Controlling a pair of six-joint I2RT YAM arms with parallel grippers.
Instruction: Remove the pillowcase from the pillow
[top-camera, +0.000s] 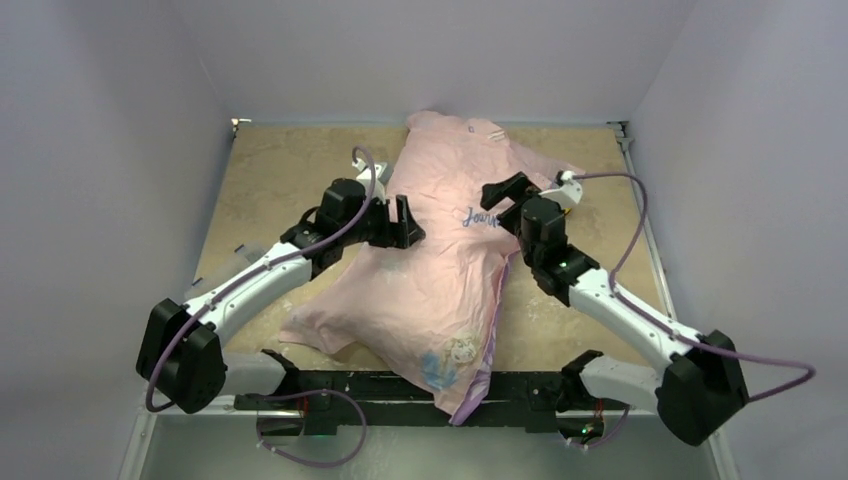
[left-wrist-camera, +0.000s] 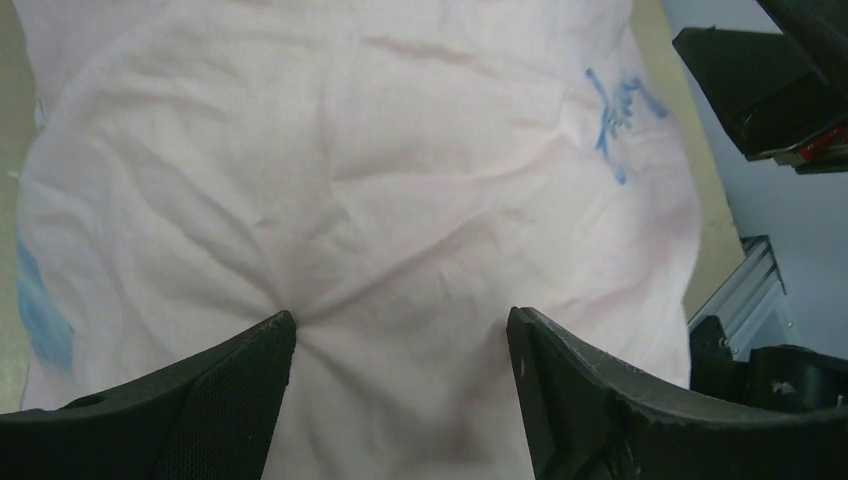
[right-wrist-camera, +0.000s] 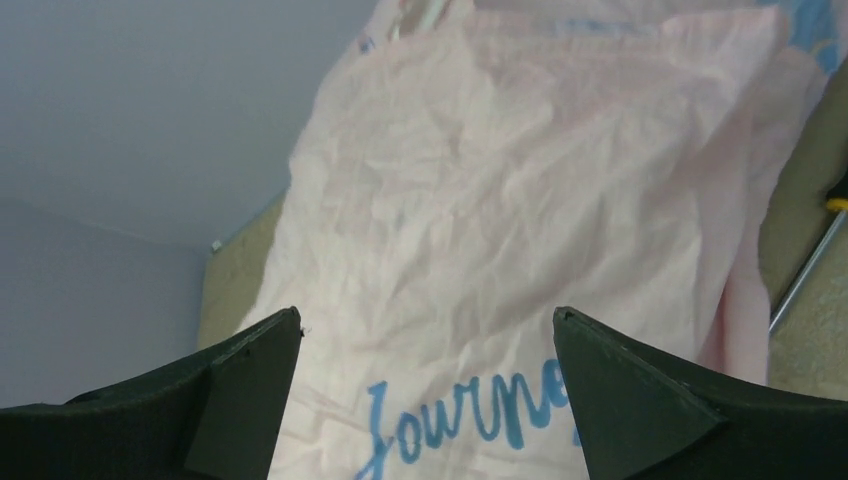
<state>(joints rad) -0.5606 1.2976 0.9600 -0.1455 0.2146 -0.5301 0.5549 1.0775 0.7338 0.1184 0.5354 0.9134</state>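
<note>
The pillowcase (top-camera: 440, 270) lies pale pink side out, diagonally across the table, with blue script (top-camera: 480, 217) near its middle. Its lower part bulges; the white pillow is hidden. My left gripper (top-camera: 405, 222) is open at the case's left edge. In the left wrist view (left-wrist-camera: 400, 325) its fingertips (left-wrist-camera: 280, 335) press into the fabric (left-wrist-camera: 400, 180), and creases run out from the left tip. My right gripper (top-camera: 505, 190) is open at the case's right side. In the right wrist view (right-wrist-camera: 427, 320) it hovers over the script (right-wrist-camera: 470, 415) with nothing between the fingers.
The case's near end, with a faint princess print (top-camera: 450, 355) and a magenta edge (top-camera: 480, 370), hangs over the table's front rail. The tan tabletop (top-camera: 290, 170) shows on both sides. A metal rail (top-camera: 640, 210) runs along the right edge. Walls enclose three sides.
</note>
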